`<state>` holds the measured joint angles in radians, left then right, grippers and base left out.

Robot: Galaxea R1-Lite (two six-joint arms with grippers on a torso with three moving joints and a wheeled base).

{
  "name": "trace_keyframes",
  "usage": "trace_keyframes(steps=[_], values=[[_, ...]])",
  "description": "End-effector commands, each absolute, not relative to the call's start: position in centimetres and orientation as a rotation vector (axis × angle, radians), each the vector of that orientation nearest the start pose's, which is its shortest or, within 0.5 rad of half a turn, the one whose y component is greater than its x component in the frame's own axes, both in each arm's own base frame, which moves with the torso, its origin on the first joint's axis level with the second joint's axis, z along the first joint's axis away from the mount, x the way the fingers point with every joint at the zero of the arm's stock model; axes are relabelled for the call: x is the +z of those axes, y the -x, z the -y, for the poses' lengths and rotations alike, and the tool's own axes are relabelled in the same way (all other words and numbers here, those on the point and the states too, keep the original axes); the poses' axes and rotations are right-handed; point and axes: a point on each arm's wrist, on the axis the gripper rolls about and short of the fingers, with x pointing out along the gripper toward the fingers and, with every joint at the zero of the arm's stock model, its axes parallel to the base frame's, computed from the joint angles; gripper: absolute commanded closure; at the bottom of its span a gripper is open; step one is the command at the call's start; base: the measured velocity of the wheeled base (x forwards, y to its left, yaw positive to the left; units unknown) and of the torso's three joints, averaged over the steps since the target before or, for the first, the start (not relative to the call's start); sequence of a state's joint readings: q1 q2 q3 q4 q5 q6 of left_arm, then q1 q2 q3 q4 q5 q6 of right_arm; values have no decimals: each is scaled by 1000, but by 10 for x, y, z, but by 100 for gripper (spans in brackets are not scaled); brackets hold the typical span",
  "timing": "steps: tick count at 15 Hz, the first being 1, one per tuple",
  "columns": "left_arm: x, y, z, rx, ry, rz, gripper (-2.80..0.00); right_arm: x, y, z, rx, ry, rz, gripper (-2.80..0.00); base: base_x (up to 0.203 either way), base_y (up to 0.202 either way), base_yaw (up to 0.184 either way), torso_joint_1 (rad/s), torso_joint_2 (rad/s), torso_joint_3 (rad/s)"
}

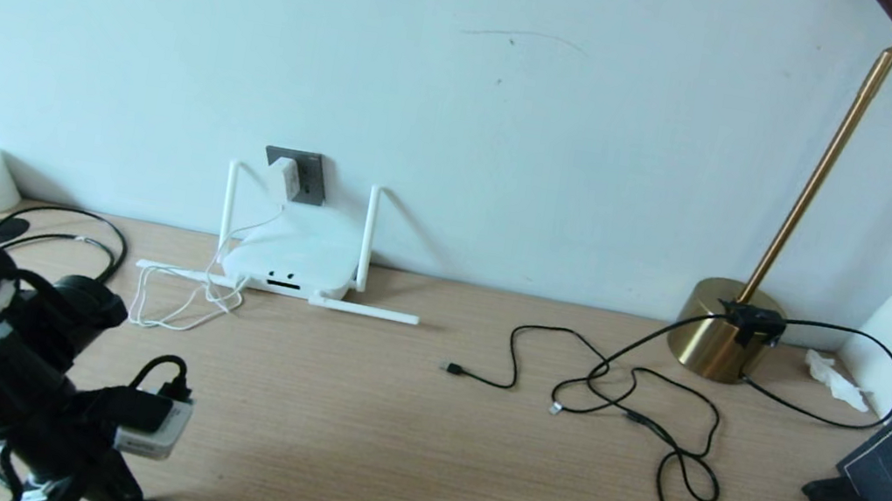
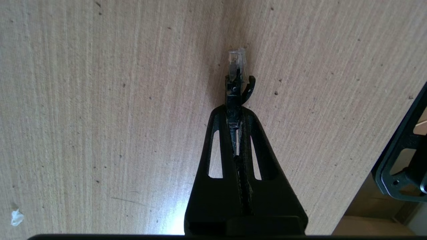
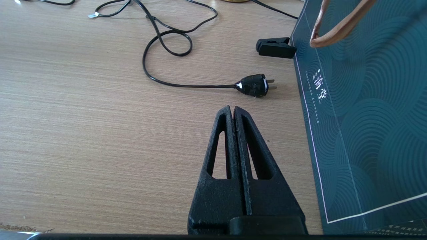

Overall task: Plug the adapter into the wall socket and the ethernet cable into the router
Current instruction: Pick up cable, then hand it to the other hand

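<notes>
- Closest to me, my left tool (image 2: 235,111) is low over the table (image 2: 100,100) at the near left, and it's pinched tight on the ethernet cable (image 2: 236,71) right behind the plug. In the left wrist view the clear tip sticks out past the fingertips, pointing away from the wrist, latch tab off to one side.
- So I'd say the step in hand is the ethernet half: the plug's grabbed, not yet carried anywhere.
- My right tool (image 3: 233,111) is parked on the right side, out of the head view, pressed together on nothing. Just past it there's a black mains plug (image 3: 255,85) on its cord and a dark teal bag (image 3: 367,116) alongside. None of that is part of the job.
- Mid-table on the right, a tangle of thin black cables (image 1: 635,403) runs up to a brass lamp base (image 1: 722,327). Well apart from my route, so no worry.
- Further back on the left, the router (image 1: 289,262) lies flat against the wall with two antennas up and two lying on the table, dark ports facing me.
- On the wall right behind it, the adapter (image 1: 285,178) looks already seated in the wall socket (image 1: 307,177), its white cord looping down beside the router. That half looks done to me.
- Next move as I see it: lift the plug, carry it forward to the router's port edge, line the clear tip up square with a port and push straight in. Can't tell yet which way the latch needs to face, so I'd go slow there.
</notes>
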<state>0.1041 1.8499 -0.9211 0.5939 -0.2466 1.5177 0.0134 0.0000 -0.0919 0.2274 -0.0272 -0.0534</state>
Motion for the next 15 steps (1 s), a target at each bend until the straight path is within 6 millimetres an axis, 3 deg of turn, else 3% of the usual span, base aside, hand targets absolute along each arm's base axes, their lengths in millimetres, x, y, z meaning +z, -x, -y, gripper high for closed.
trace_keyframes(steps=[1, 4, 6, 12, 15], values=[[96, -247, -21, -1162, -957, -1042, 0, 77, 31, 1, -10, 56, -137, 0, 0, 0, 0, 0, 0, 0], [105, -246, -26, -1119, -964, -994, 0, 77, 31, 1, -10, 56, -137, 0, 0, 0, 0, 0, 0, 0], [122, -255, -27, -1094, -971, -879, 0, 77, 31, 1, -10, 56, -137, 0, 0, 0, 0, 0, 0, 0], [228, -307, -23, -996, -1058, -350, 0, 77, 31, 1, -10, 56, -137, 0, 0, 0, 0, 0, 0, 0], [249, -302, -16, -1030, -987, -349, 0, 77, 31, 1, -10, 56, -137, 0, 0, 0, 0, 0, 0, 0]])
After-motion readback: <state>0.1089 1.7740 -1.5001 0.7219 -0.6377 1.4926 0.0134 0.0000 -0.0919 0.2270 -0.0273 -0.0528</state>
